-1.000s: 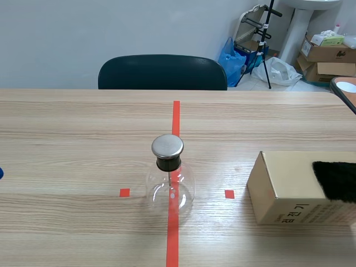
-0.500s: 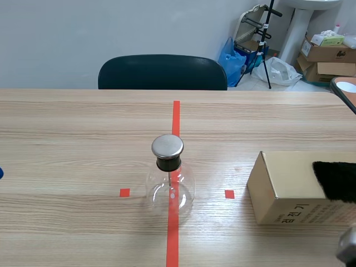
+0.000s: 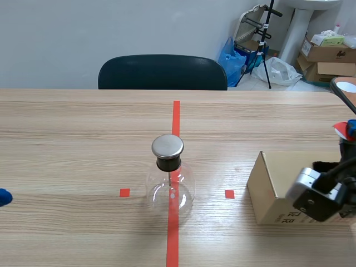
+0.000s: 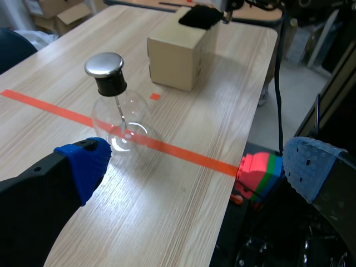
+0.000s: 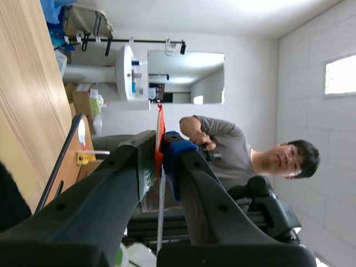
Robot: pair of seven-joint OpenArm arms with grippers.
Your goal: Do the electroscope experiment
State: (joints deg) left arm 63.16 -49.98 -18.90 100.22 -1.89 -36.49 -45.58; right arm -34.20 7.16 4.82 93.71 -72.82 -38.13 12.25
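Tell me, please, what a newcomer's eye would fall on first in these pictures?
First comes the glass electroscope flask with its shiny metal cap, standing on the red tape line at the middle of the table. To its right lies a cardboard box with a black fuzzy piece on top. Near the box, the right gripper is shut on a thin red strip.

Wooden desk [image 3: 67,128] carries orange-red tape marks. A dark chair [image 3: 162,72] stands at its far edge. Beyond it are a blue bag [image 3: 231,58], black tripod [image 3: 265,47], white pedestal [image 3: 295,33] and cardboard boxes [image 3: 325,53]. In the right wrist view, a person [image 5: 222,142] wears a grey shirt.
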